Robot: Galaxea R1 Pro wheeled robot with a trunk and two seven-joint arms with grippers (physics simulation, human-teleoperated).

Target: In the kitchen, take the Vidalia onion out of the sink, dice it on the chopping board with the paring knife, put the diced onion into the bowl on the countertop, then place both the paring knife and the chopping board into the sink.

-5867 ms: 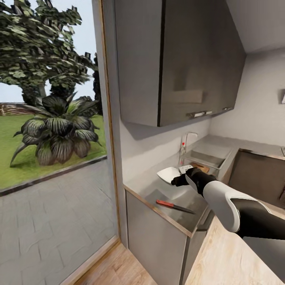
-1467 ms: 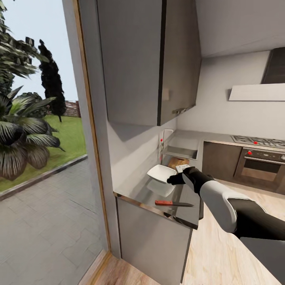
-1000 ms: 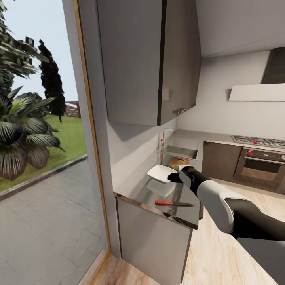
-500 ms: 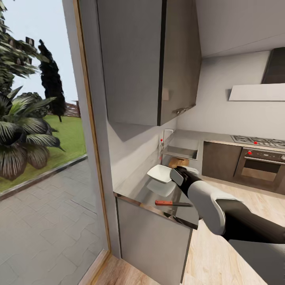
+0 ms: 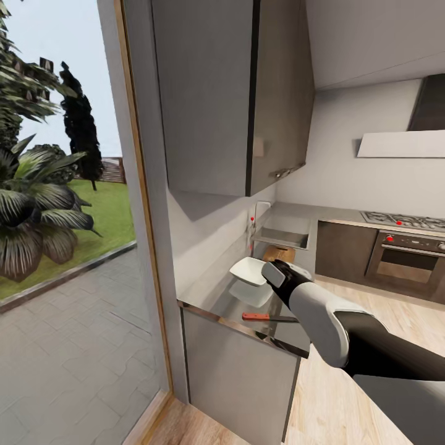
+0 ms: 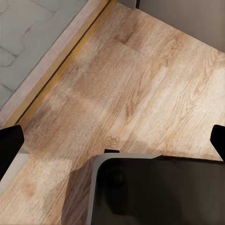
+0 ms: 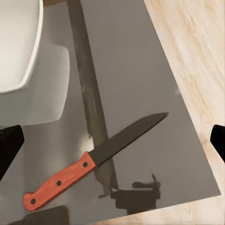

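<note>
**Right arm poised over the paring knife**

On the countertop (image 5: 210,290), the bowl (image 5: 248,271) sits just left of the right gripper (image 7: 112,136), spread wide, empty, above the paring knife (image 7: 89,161). Likely next: descend onto the red handle. Chopping board (image 5: 279,252) partly hidden; sink (image 5: 281,238) interior unseen; left gripper (image 6: 112,140) wide, empty

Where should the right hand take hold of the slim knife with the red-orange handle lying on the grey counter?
Probably by the red-orange handle of the slim knife, not the dark blade. It lies flat on the grey counter beside the white bowl, handle clear of the bowl, so coming straight down from above with the fingers across the handle's narrow width looks best. The right hand hovers above, fingers spread wide.
</note>
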